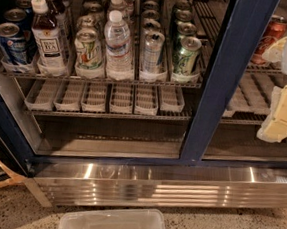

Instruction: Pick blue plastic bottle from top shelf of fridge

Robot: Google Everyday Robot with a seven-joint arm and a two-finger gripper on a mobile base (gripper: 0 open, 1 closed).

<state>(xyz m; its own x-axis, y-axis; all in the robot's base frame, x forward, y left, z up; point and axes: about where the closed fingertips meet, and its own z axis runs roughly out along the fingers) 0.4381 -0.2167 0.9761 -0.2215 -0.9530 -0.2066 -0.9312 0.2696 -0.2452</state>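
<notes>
Cream end effector hovering at right edge, before the blue-framed fridge, its opening I cannot tell

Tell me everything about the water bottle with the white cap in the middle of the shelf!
The water bottle is clear plastic with a white cap and a pale, bluish label around its middle. It stands upright at the front of a white tray on the wire shelf, with another bottle right behind it. A green-and-white can stands to its left and a silver can to its right. The gripper is far away at the picture's right edge, not touching it.
</notes>
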